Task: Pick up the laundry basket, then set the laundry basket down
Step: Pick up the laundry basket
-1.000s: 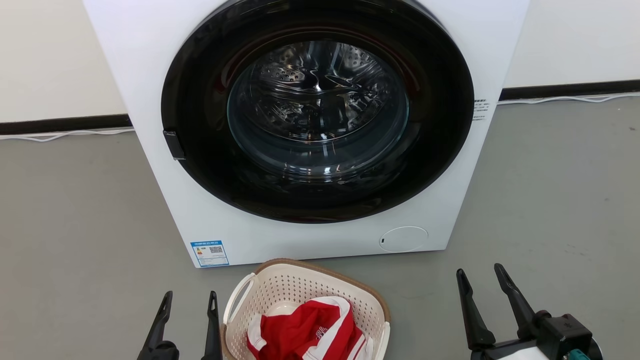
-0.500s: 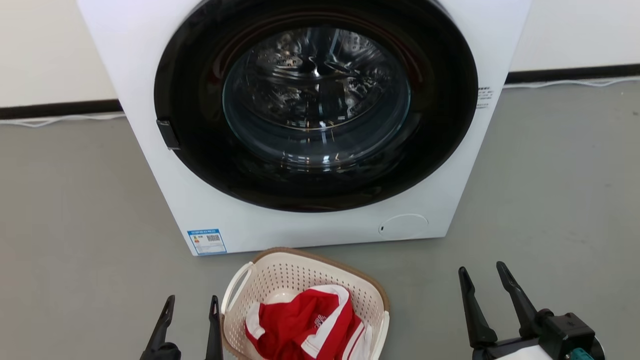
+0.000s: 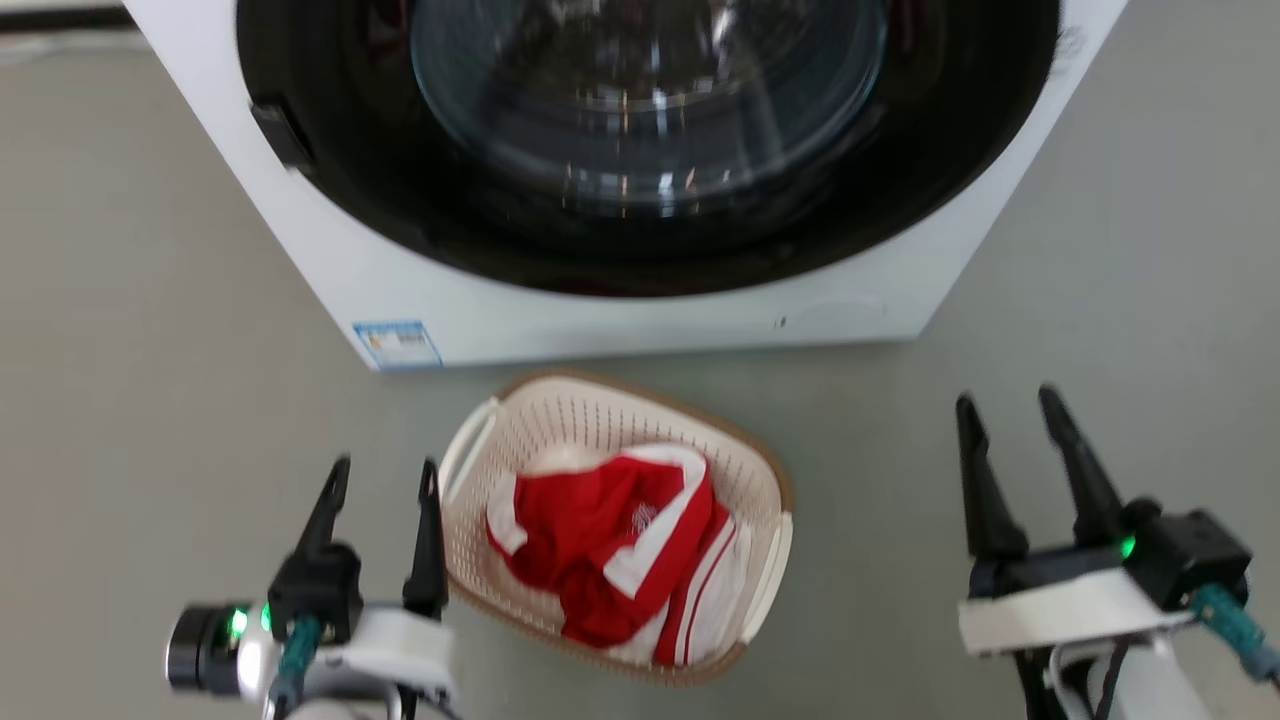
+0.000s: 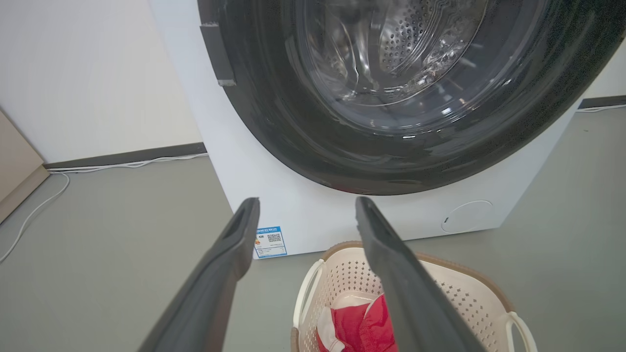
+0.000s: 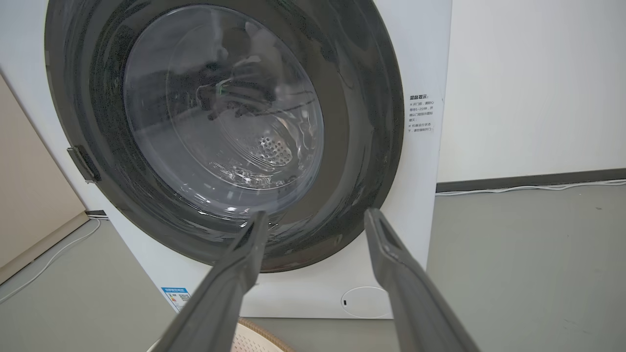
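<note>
on the grey floor (image 3: 150, 400) a white washer (image 3: 620, 310) is standing. the laundry basket (image 3: 560, 420) is sitting just in front of it, holding a red and white garment (image 3: 600, 530). the left gripper (image 3: 384, 468) is hovering just beside the basket's left side, fingers spread, empty; the right gripper (image 3: 1006, 400) is hovering well apart, also spread, empty.

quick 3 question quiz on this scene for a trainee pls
1. True or false: the laundry basket stands on the floor in front of the washer.
2. What lies in the basket? A) a red and white garment B) a blue towel C) nothing
3. Fill in: the left jaws and the right jaws both stand ___.
Key: 1 true; 2 A; 3 open.
</note>
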Available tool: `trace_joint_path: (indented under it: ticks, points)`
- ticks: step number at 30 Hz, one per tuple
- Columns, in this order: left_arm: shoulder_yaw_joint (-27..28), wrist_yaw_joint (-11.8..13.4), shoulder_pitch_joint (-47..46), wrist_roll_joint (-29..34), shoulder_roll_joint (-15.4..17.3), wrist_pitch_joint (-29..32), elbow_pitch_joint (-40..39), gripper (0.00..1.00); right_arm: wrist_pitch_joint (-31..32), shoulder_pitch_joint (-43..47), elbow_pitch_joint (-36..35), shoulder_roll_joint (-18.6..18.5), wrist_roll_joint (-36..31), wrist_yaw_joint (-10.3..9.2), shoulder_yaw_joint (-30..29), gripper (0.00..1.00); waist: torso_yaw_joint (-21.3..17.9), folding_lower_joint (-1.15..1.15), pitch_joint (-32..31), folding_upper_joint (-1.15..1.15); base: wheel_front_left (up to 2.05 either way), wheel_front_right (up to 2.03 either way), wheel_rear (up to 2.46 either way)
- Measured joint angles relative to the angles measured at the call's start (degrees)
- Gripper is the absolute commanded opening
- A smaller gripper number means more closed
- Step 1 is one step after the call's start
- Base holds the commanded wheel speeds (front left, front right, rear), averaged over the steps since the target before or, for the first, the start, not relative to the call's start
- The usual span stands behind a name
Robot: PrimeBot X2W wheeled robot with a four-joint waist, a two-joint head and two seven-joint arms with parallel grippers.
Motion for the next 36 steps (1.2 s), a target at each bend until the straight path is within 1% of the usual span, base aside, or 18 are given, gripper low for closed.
trace_joint_path:
  ticks: [3, 12, 13, 21, 30, 36]
  points:
    - [0.41, -0.75, -4.53, 0.01, -0.37, -0.07, 2.04, 1.0, 0.0, -3.57, -0.37, -0.27, -0.31, 0.0, -0.34, 1.0, 0.33, 0.0, 4.2, 0.0, 0.0, 0.0, 0.0]
    - [0.4, -1.58, -17.35, 0.09, -1.62, -0.25, 8.43, 1.0, -0.08, -13.72, -2.4, -0.57, -2.05, 0.0, -0.66, 1.0, 0.86, 0.0, 17.29, 0.0, 0.0, 0.0, 0.0]
    - [0.4, -1.58, -17.35, 0.09, -1.62, -0.25, 8.43, 1.0, -0.08, -13.72, -2.4, -0.57, -2.05, 0.0, -0.66, 1.0, 0.86, 0.0, 17.29, 0.0, 0.0, 0.0, 0.0]
    - [0.56, -2.31, -24.47, 0.66, -1.99, -0.25, 15.3, 1.0, -0.09, -18.55, -3.5, -0.66, -2.4, 0.0, -0.49, 1.0, 1.02, 0.0, 25.97, 0.0, 0.0, 0.0, 0.0]
    - [1.29, -2.82, -31.34, 1.55, -0.36, -0.25, 24.72, 1.0, -0.2, -21.69, -5.77, -0.77, -2.48, 0.01, -0.13, 1.0, 0.12, 0.0, 32.38, 0.0, 0.0, 0.0, 0.0]
    - [2.13, -2.81, -36.69, 1.57, 1.69, -0.25, 31.53, 1.0, -0.25, -21.7, -7.17, -0.79, -2.45, 0.01, -0.08, 1.0, -1.2, 0.0, 35.81, 0.0, 0.0, 0.0, 0.0]
